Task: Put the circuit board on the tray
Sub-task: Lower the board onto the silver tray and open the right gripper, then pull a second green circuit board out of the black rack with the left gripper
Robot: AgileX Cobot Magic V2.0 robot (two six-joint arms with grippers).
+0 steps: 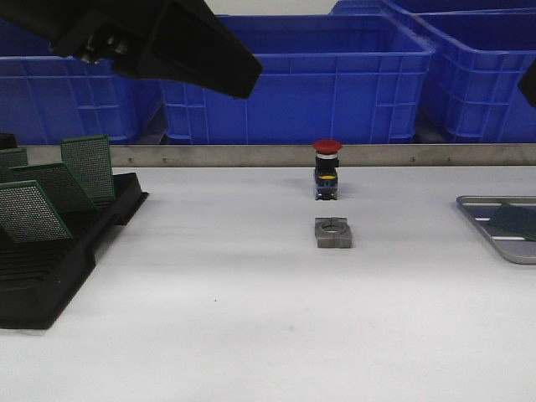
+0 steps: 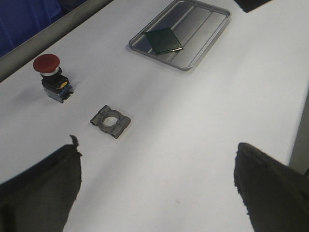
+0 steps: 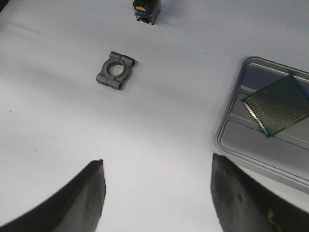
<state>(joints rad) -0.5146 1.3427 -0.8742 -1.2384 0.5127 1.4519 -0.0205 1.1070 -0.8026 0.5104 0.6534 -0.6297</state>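
The silver-grey ribbed tray (image 1: 484,205) lies at the table's right edge. A green circuit board (image 1: 512,222) lies flat on it. Both also show in the left wrist view, the tray (image 2: 205,26) and the board (image 2: 164,40), and in the right wrist view, the tray (image 3: 251,145) and the board (image 3: 277,105). Several more green boards (image 1: 88,166) stand in the black slotted rack (image 1: 50,276) at the left. My left gripper (image 2: 157,154) is open and empty, high above the table. My right gripper (image 3: 157,162) is open and empty, above the table just beside the tray.
A red-capped push button (image 1: 327,167) stands at the table's middle back, with a grey metal clamp block (image 1: 333,233) just in front of it. Big blue plastic bins (image 1: 293,84) line the back behind a metal rail.
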